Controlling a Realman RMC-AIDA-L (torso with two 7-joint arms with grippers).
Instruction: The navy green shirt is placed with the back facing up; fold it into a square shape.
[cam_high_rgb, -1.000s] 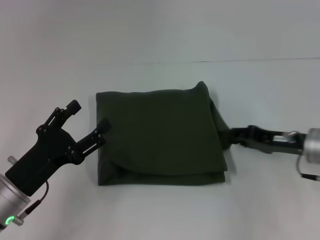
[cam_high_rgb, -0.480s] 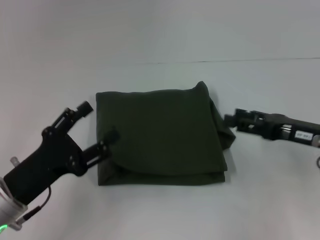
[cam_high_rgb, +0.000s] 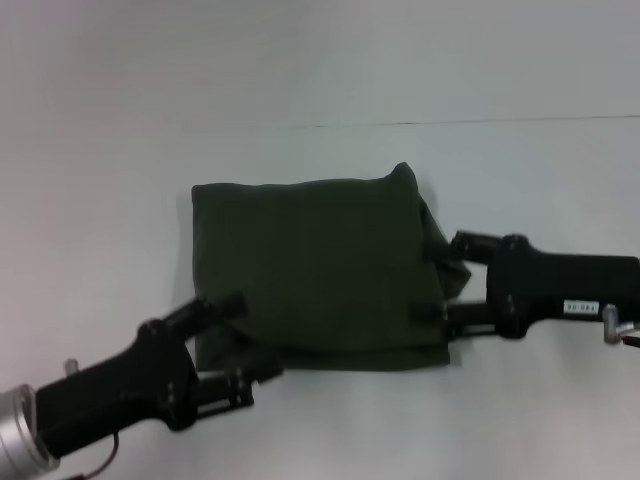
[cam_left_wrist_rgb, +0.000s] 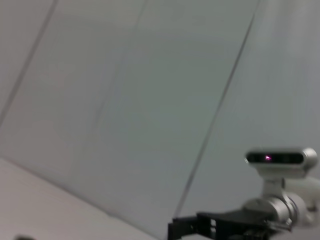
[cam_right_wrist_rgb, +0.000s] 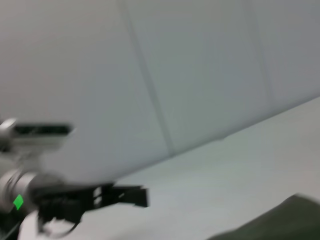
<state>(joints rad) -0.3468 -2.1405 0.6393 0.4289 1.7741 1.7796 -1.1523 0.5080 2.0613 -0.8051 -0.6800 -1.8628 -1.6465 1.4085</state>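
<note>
Head view: we are looking down at the navy green shirt (cam_high_rgb: 320, 265), which is lying on the white bench (cam_high_rgb: 120, 200) as a thick, nearly square bundle with only the plain side showing.

Left claw (cam_high_rgb: 243, 337): we are reaching it in at the shirt's near left corner. Its fingers (cam_high_rgb: 232, 302) are spread apart, one over the cloth edge and one out above the bench, and they are holding nothing.

Right claw (cam_high_rgb: 435, 280): we are bringing it in at the shirt's right edge. Its fingers (cam_high_rgb: 425, 313) are apart too, with the bunched right side below them, and nothing is pinched.

Wrist views: both are looking up at the wall. The left one is catching the other arm far off, and the right one is showing a dark corner of shirt and the left arm's claw.

Shape now: the right side is lumpy, with a peak at the far right corner and a loose flap hanging past the edge.

What could go wrong: we are thinking a claw could pinch only the top layer, so the bundle would open up when lifted.

Another worry: a finger could push the edge and slide the whole bundle across the smooth bench.

Another worry: if one claw is pulling harder than the other, the square could twist.
</note>
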